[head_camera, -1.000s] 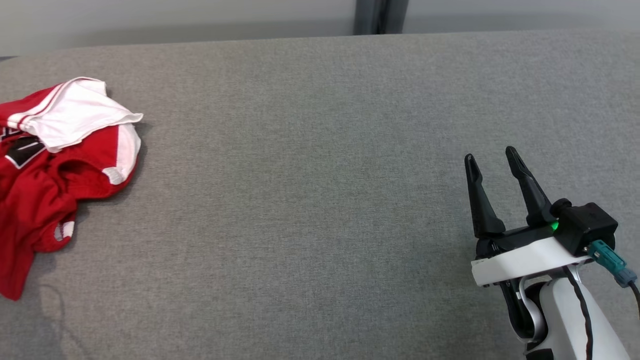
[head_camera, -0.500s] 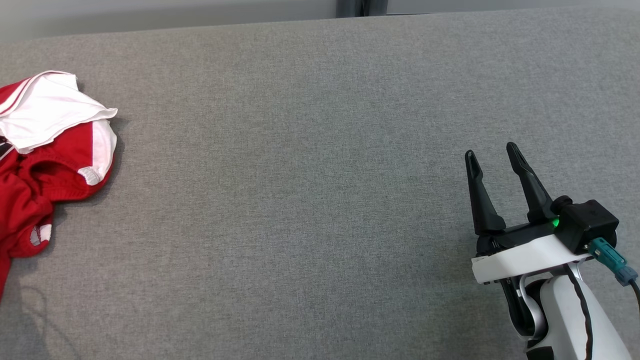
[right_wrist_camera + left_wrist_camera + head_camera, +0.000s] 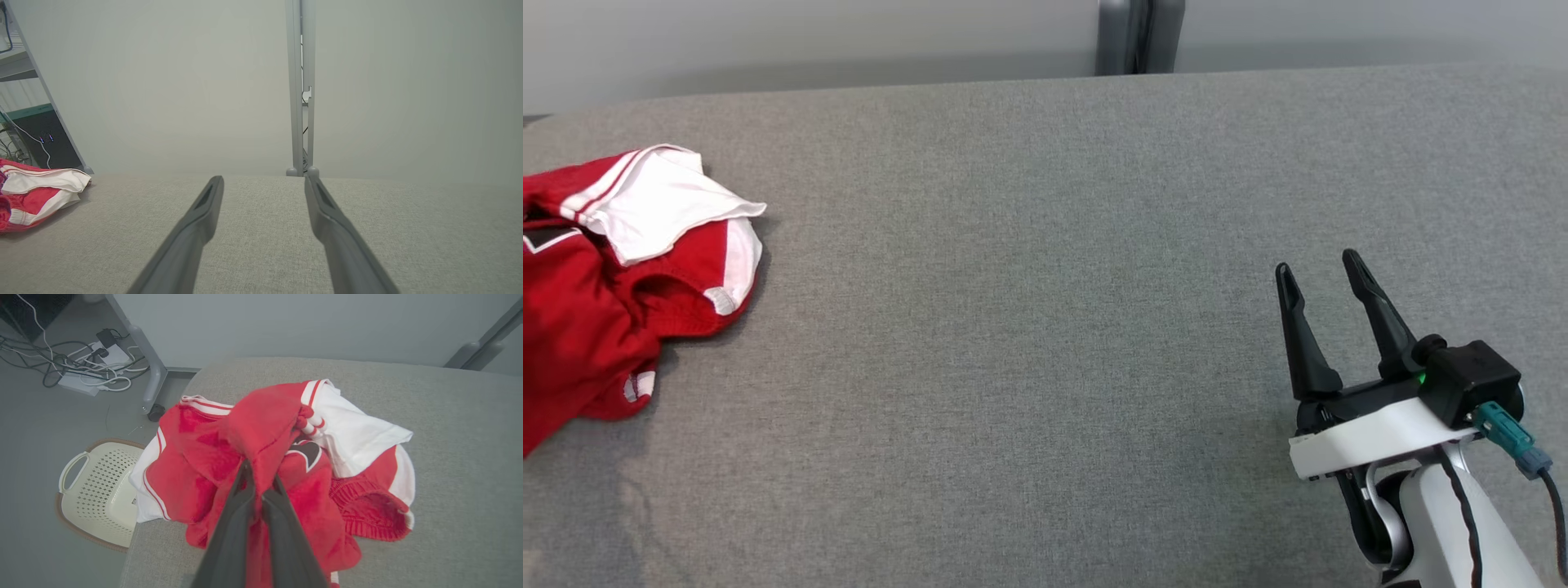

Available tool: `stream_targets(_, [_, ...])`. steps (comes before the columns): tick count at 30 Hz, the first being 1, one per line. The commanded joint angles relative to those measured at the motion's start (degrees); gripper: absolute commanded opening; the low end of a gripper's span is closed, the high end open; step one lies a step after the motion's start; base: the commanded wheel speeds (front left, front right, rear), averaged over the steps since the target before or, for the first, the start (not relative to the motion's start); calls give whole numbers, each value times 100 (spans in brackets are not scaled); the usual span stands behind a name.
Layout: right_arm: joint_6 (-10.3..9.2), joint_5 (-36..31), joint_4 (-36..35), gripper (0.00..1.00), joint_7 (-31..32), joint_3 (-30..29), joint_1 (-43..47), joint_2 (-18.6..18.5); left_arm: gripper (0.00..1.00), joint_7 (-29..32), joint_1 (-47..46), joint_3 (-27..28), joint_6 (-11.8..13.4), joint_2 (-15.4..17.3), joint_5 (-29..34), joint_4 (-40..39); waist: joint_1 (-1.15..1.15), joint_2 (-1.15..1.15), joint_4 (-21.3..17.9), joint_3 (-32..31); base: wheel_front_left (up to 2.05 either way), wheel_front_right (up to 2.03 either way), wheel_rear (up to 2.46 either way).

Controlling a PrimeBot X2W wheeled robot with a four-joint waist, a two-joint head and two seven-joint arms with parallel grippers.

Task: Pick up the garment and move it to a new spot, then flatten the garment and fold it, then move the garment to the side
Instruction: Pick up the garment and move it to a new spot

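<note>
The garment is a red and white jersey lying crumpled at the far left of the grey table. In the left wrist view my left gripper is shut on a raised red fold of the garment, with the fabric bunched over the fingertips. My right gripper hovers open at the lower right of the head view, far from the cloth, with nothing between its fingers. From the right wrist, the right gripper points across the table and the garment sits at the left edge.
A white perforated basket stands on the floor beside the table's left end. Cables and a power strip lie on the floor near a table leg. A grey post rises behind the table's far edge.
The left gripper has closed on the garment. The red fabric has bunched and lifted at the left. The head camera has shifted; the right gripper stays open and still.
</note>
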Motion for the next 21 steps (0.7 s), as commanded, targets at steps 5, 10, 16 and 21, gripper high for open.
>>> stream_targets(5, [13, 109, 80, 100, -24, 30, 148, -46, 0, 32, -291, -551, -5, 44, 97, -444, 0, 0, 67, -388, 0, 0, 0])
stream_targets(10, [13, 179, 82, 100, -24, 13, 186, -48, 0, 168, -481, -896, -5, 17, 166, -787, 0, 0, 5, -593, 0, 0, 0])
stream_targets(16, [13, 305, 125, 100, -24, -3, 320, -47, 0, 441, -606, -1288, -5, -69, -15, -1387, 0, 0, -207, -895, 0, 0, 0])
stream_targets(21, [13, 388, 141, 100, -23, -41, 406, -45, 0, 694, -639, -1522, -5, -144, -79, -1958, 0, 0, -446, -1108, 0, 0, 0])
